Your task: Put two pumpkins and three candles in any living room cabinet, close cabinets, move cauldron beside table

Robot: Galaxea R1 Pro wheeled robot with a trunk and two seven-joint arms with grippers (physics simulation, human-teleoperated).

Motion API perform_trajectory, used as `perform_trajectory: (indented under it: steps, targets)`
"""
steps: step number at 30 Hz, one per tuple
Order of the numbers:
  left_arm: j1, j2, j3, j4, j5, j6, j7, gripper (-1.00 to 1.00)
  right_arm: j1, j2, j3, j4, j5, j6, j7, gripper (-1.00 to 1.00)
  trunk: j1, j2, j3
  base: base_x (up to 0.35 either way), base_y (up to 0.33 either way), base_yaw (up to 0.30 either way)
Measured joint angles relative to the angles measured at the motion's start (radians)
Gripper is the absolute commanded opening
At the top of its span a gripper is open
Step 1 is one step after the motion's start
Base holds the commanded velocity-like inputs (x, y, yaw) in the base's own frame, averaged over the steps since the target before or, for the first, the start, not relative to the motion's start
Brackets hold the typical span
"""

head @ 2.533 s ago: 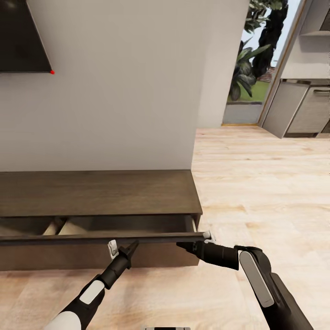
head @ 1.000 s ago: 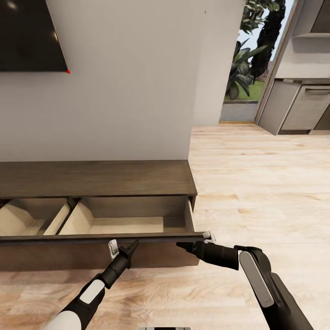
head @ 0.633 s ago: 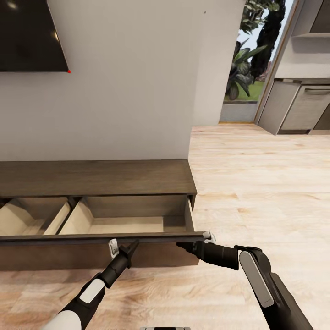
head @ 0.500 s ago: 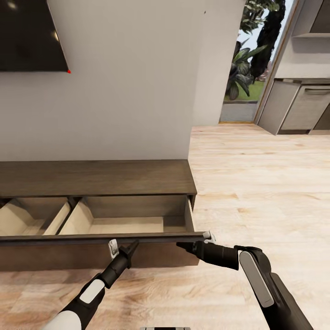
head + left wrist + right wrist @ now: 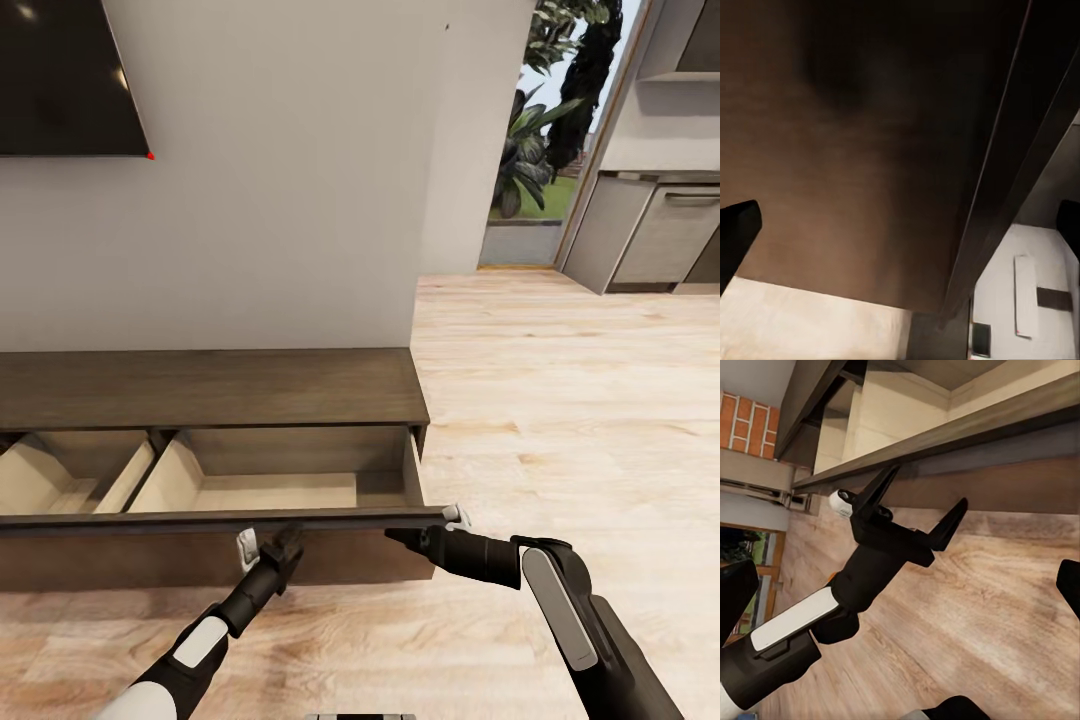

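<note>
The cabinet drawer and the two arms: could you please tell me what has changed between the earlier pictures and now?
Since 2.5 s ago the cabinet drawer has come far out, baring its pale, empty compartments; the camera shifted too. In the last half second the left gripper turned and opened its jaws at the drawer front. The right gripper stayed at the front's right end; its grip is not discernible. The drawer has held still for the last second.

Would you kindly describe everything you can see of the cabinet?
The cabinet is a long, low unit of dark brown wood against the white wall, below the TV. Its flat top is bare. A wide drawer is pulled out, showing pale, empty compartments split by dividers. Its dark, handle-less front faces the robot, with the open left pincer and the right pincer at its edge.
</note>
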Motion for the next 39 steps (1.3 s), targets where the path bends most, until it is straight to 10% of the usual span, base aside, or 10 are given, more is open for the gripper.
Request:
perform_trajectory:
  steps: [39]
  targets:
    - [0.0,0.0,0.001,0.001,0.0,0.0,0.065,1.0,0.003,0.0,0.003,0.003,0.006,0.0,-0.001,1.0,0.0,0.0,0.0,-0.044,0.0,0.0]
